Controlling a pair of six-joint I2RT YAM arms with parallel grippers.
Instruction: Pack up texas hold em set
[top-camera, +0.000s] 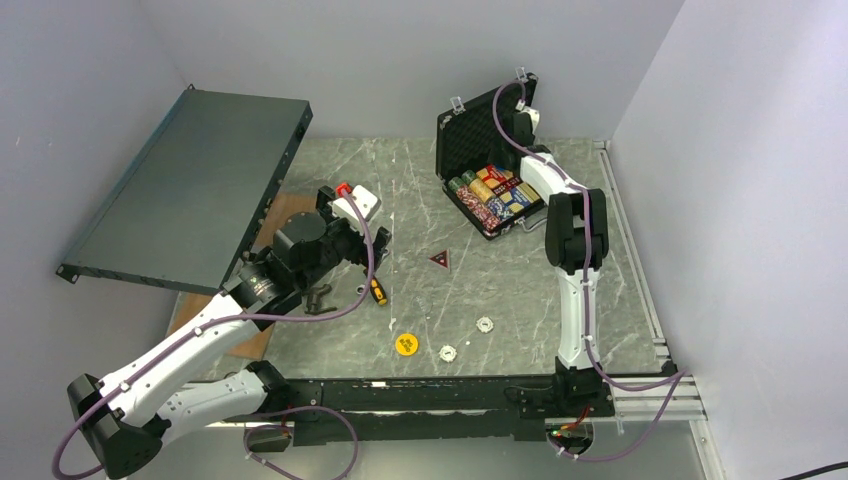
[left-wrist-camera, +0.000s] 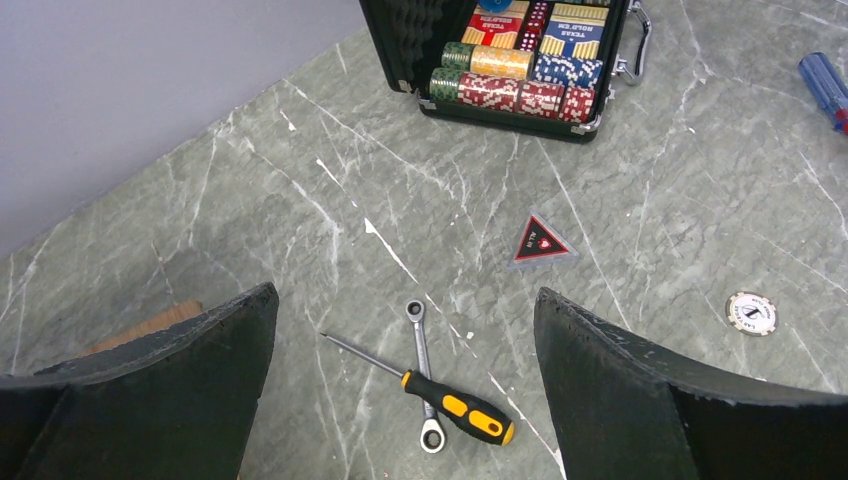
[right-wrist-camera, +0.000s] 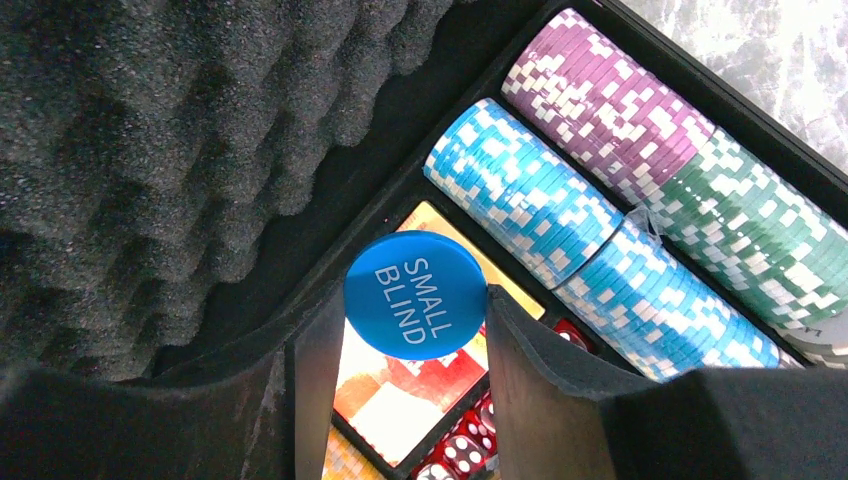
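Above briefcase (top-camera: 468, 140), right hand (right-wrist-camera: 408, 312) around blue button (right-wrist-camera: 415, 292)

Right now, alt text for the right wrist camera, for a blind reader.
The right claw holds a blue button marked SMALL BLIND over the open case, above cards and red dice. Rows of blue, purple and green chips fill the frame's right, lid foam its left.

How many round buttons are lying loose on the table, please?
3: yellow button leftmost, white button just right of it, second white button farther right. A blue button sits in the right gripper; others may be hidden.
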